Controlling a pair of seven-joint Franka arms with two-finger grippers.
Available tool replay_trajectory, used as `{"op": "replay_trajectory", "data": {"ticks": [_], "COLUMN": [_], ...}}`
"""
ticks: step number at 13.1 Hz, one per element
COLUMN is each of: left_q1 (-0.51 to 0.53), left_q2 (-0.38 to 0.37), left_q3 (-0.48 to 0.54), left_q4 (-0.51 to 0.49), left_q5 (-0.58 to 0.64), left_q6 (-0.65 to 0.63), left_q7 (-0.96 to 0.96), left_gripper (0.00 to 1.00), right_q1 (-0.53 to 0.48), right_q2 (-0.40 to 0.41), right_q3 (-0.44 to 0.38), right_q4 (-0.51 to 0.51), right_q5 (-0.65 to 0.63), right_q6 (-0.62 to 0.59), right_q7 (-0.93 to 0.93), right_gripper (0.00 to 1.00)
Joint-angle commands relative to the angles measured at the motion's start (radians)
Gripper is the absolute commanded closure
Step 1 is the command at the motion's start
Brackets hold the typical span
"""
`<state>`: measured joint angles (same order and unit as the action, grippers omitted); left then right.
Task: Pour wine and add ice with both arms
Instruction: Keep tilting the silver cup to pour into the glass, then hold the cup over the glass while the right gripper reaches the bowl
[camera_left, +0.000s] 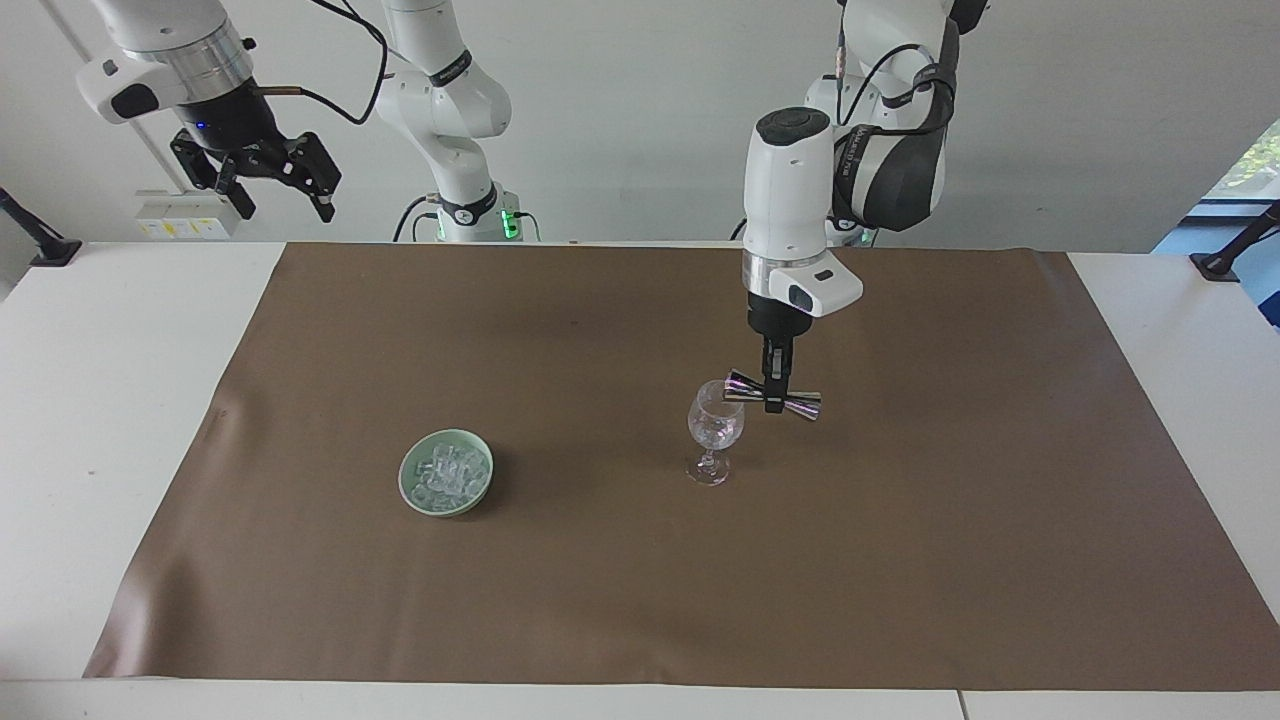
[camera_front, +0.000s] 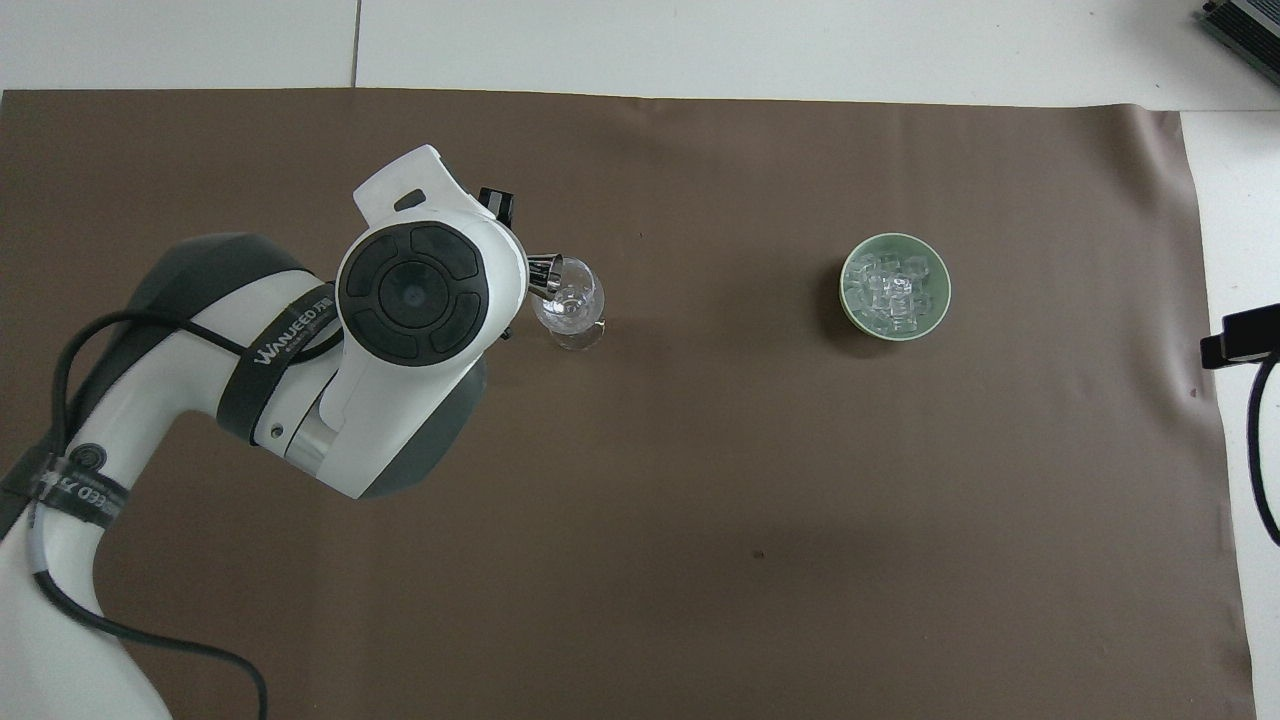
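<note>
A clear stemmed glass (camera_left: 714, 430) (camera_front: 568, 310) stands upright near the middle of the brown mat. My left gripper (camera_left: 774, 402) is shut on the waist of a silver jigger (camera_left: 745, 385) (camera_front: 545, 277), which lies nearly level with one mouth at the glass's rim. The ice (camera_left: 447, 472) (camera_front: 893, 291) is heaped in a pale green bowl (camera_left: 412, 489) (camera_front: 848, 305) toward the right arm's end of the table. High above the table's corner by its own base, my right gripper (camera_left: 268, 189) hangs open and holds nothing. No wine bottle is in view.
A brown mat (camera_left: 900, 560) (camera_front: 700, 500) covers most of the white table (camera_left: 100, 400). The left arm's white wrist (camera_front: 415, 290) hides the gripper and most of the jigger in the overhead view.
</note>
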<state>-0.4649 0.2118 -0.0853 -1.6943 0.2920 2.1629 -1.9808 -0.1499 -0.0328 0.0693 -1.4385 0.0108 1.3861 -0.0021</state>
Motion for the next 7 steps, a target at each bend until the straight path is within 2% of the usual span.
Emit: {"op": "replay_trajectory", "data": {"ticks": [1, 3, 7], "left_q1": [-0.023, -0.024, -0.024], "left_q2": [0.012, 0.012, 0.012], "left_q3": [0.015, 0.015, 0.015], "left_q4": [0.031, 0.031, 0.031], "left_q5": [0.029, 0.03, 0.038], "left_q6": [-0.032, -0.032, -0.032], "left_q7": [-0.026, -0.029, -0.03], "left_gripper": [1.0, 1.0, 1.0], "right_q1": [-0.003, -0.002, 0.044], "right_q2": [-0.024, -0.058, -0.044], "right_q3": [0.004, 0.009, 0.009], "right_q4": [-0.051, -0.132, -0.227], "right_q5": [0.012, 0.014, 0.015], "right_q6": [0.051, 0.152, 0.278], "right_q7": [0.008, 0.019, 0.02], "right_gripper": [0.0, 0.0, 0.0]}}
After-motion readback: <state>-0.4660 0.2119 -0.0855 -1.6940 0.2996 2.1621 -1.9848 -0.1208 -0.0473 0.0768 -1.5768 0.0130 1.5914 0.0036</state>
